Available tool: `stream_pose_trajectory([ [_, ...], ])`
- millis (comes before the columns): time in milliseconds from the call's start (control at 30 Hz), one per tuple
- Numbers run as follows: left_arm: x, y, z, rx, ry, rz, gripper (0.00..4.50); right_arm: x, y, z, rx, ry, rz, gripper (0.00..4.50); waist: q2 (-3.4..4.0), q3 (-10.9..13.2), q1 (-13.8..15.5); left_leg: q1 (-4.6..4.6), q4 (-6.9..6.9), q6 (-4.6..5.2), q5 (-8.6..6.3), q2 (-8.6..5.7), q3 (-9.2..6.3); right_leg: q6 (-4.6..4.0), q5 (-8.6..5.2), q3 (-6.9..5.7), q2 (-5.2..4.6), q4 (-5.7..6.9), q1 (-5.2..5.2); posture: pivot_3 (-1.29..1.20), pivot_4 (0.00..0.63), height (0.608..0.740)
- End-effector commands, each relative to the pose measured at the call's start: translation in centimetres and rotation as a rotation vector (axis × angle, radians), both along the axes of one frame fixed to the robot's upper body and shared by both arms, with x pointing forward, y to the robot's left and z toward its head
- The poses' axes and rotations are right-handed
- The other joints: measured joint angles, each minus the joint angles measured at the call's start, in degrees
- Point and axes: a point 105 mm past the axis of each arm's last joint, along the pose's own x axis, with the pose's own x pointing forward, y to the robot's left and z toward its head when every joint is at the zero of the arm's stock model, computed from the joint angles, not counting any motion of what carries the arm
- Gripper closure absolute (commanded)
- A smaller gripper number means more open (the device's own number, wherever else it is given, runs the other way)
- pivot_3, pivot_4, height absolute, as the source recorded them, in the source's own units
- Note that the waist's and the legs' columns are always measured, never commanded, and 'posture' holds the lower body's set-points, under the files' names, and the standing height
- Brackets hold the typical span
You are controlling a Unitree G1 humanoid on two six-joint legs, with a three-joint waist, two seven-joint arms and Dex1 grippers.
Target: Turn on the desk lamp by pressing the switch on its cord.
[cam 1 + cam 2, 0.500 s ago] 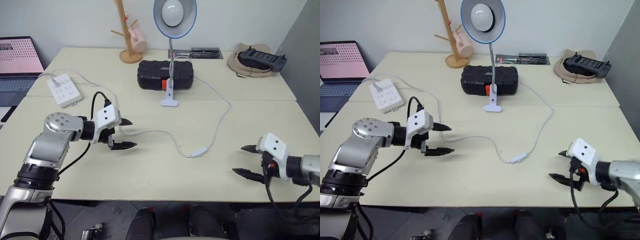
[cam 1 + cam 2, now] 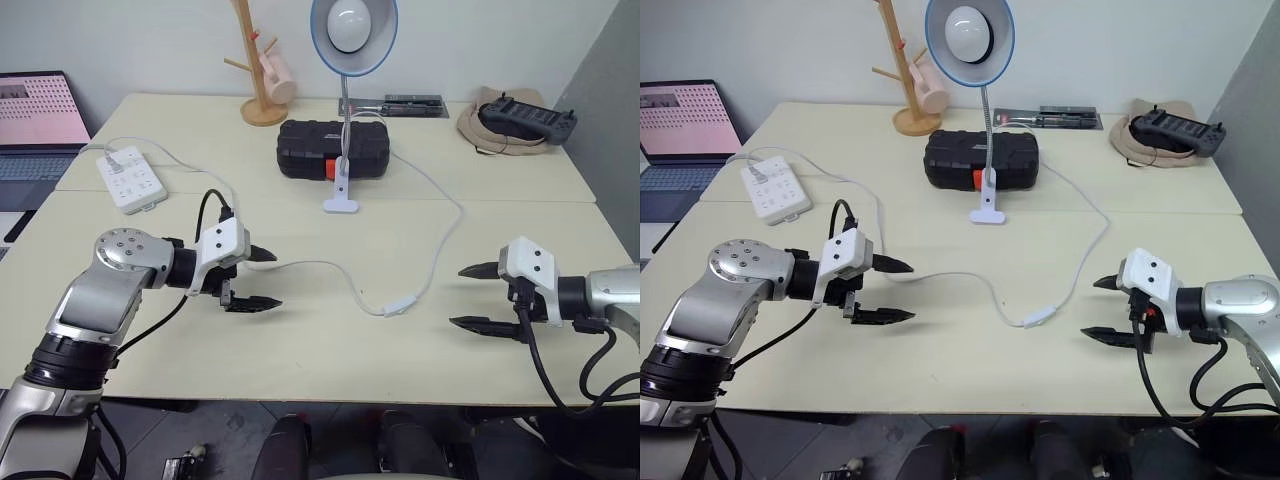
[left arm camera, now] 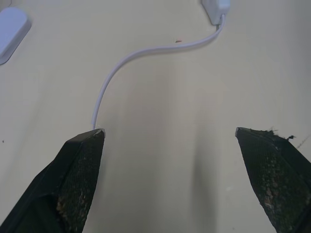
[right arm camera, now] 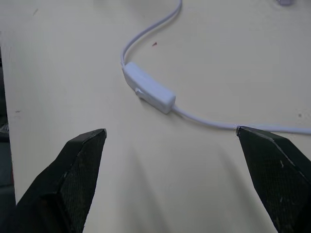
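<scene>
Over on the left, left gripper [image 2: 254,279] hovering just above the table [image 2: 300,350], jaws spread wide and holding nothing, tips aimed toward the middle with a loop of the cord [image 2: 310,265] running right past them. Further along, the cord dipping and climbing into the switch [image 2: 399,305], lying flat on the tabletop near the front centre, its long axis slanted, near end toward the front edge and far end angling up and to the right toward the cord's run back to the desk lamp [image 2: 349,40]. Lamp standing well behind, bulb unlit by the look of it, so press judged not yet made. On the right, right gripper [image 2: 478,296] also fully spread and empty, tips pointing left straight at the switch and closer to it than the left one; in its wrist view the switch [image 4: 148,90] sitting dead ahead between the open fingers [image 4: 77,165]. Bare tabletop between gripper and switch, nothing in the way; front edge of the table close below, so little room to spare on that side. Likely the right arm's job.
</scene>
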Motion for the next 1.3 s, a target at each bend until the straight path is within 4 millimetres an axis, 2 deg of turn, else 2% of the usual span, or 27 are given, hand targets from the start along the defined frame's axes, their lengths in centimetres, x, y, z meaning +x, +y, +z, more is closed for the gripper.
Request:
stream_pose_trajectory([
  [33, -0.4, -0.9, 1.6, -0.075, -0.007, -0.01, 0.01, 0.1, 0.7, 0.5, 0.007, -0.023, 0.043, 0.0, 0.0, 0.0, 0.0, -0.01, 0.0, 0.0, 0.0, 0.0, -0.01, 0.0, 0.0, -0.01, 0.0, 0.0, 0.0, 0.0, 0.15, 0.74],
  [167, -1.1, -2.1, 3.6, -0.205, 0.038, -0.012, 0.01, 0.2, 1.4, 0.6, 0.03, -0.024, 0.077, 0.0, 0.0, 0.0, 0.0, -0.03, 0.02, 0.0, 0.0, 0.04, 0.0, 0.0, 0.0, 0.01, 0.0, 0.0, -0.02, 0.0, 0.15, 0.74],
  [233, -1.2, -2.8, 5.0, -0.329, 0.097, 0.013, 0.01, 0.3, 1.8, 0.9, 0.068, -0.025, 0.08, 0.0, 0.0, 0.0, 0.0, -0.03, 0.01, 0.0, 0.0, 0.05, -0.03, 0.0, 0.0, -0.01, -0.01, 0.01, -0.01, 0.0, 0.15, 0.74],
  [300, -1.6, -3.0, 5.2, -0.362, 0.136, 0.012, 0.01, 0.5, 2.2, 1.2, 0.104, -0.02, 0.082, 0.0, 0.0, 0.0, 0.0, -0.03, 0.03, 0.0, 0.0, 0.06, -0.07, 0.0, 0.0, -0.03, -0.01, 0.02, 0.0, 0.0, 0.15, 0.74],
  [500, -2.2, -2.7, 4.0, -0.289, 0.124, 0.008, 0.01, 0.4, 2.6, 1.1, 0.107, -0.024, 0.116, 0.0, 0.0, 0.0, 0.0, 0.01, 0.02, -0.01, 0.0, 0.05, -0.07, 0.0, 0.0, 0.02, -0.01, 0.02, -0.01, 0.0, 0.15, 0.74],
  [600, -2.7, -2.6, 2.7, -0.21, 0.113, -0.032, 0.01, 0.6, 3.4, -0.6, 0.06, -0.025, 0.162, 0.0, 0.0, 0.0, 0.0, 0.0, 0.03, -0.01, 0.01, 0.05, -0.08, 0.0, 0.0, 0.0, -0.04, 0.02, 0.01, 0.0, 0.15, 0.74],
  [800, -4.6, -2.6, 0.5, -0.091, 0.102, -0.154, 0.01, 1.8, 4.9, -1.9, 0.033, -0.048, 0.246, 0.0, 0.02, 0.0, -0.1, 0.08, -0.01, -0.01, 0.01, 0.05, 0.0, -0.01, 0.0, 0.07, -0.02, 0.01, 0.0, 0.0, 0.15, 0.74],
  [1000, -4.6, -2.7, 0.4, -0.081, 0.085, -0.181, 0.01, 2.9, 5.3, -2.6, -0.016, -0.078, 0.315, 0.0, 0.02, 0.0, 0.1, 0.06, 0.0, -0.01, 0.01, 0.03, -0.01, -0.01, 0.0, 0.0, -0.03, 0.01, 0.02, 0.0, 0.15, 0.74],
  [1200, -4.6, -2.9, 0.2, -0.085, 0.08, -0.182, 0.01, 3.4, 4.3, -4.0, -0.091, -0.084, 0.358, 0.0, 0.02, 0.0, 0.0, 0.06, 0.0, -0.01, 0.01, 0.03, 0.0, -0.01, 0.0, 0.0, -0.03, 0.01, 0.01, 0.0, 0.15, 0.74],
  [1300, -4.5, -2.9, 0.3, -0.086, 0.075, -0.181, 0.0, 3.7, 4.3, -4.1, -0.094, -0.084, 0.363, 0.5, 0.02, 0.0, 0.0, 0.06, 0.0, -0.01, 0.01, 0.02, 0.02, -0.01, 0.0, 0.02, -0.02, 0.02, 0.01, 0.0, 0.15, 0.74],
])
